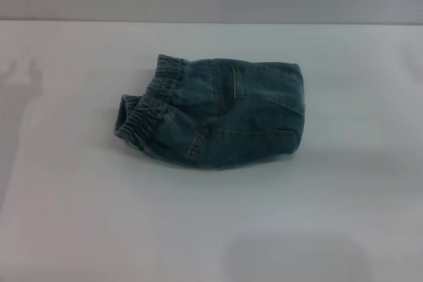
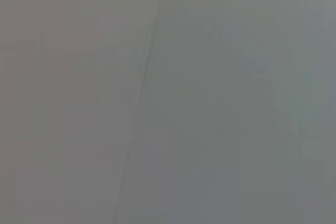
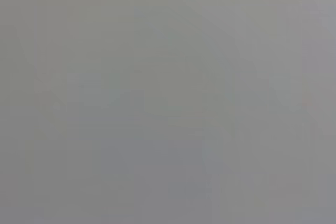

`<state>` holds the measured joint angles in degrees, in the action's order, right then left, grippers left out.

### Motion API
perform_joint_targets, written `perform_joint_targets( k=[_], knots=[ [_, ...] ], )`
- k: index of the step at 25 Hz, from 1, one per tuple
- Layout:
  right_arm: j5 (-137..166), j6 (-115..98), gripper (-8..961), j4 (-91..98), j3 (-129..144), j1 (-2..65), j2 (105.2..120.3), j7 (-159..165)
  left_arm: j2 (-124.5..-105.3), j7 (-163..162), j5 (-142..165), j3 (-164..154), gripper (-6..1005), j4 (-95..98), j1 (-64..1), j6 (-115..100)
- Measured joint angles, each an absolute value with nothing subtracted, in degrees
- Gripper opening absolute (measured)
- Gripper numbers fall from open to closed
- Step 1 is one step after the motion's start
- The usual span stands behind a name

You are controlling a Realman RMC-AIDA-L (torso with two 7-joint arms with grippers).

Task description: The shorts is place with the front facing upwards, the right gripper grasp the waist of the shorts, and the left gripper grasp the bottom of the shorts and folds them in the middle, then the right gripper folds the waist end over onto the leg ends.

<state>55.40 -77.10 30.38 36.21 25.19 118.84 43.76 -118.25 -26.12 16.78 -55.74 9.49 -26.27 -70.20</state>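
Observation:
The shorts point(image 1: 225, 120) lie folded into a compact blue-green denim bundle in the middle of the white table point(image 1: 73, 216) in the head view. The gathered elastic waist point(image 1: 149, 113) is on the bundle's left side, lying on top. A stitched pocket point(image 1: 254, 84) faces up toward the right, where the fold edge runs. The bottom of the shorts, the leg ends, is hidden under the upper layer. Neither gripper appears in the head view. Both wrist views show only a plain grey surface, with no fingers and no cloth.
The table's far edge point(image 1: 211, 22) meets a grey wall at the back. Bare white tabletop surrounds the bundle on all sides.

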Motion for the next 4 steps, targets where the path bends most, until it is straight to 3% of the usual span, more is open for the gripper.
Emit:
perform_joint_targets(
  k=[4],
  knots=[
    [38.0,-73.8,507,22.3,34.8,26.2,118.72,22.7,-118.31,-25.4,16.8,-54.3,346,9.5,-26.3,-70.3]
  ],
)
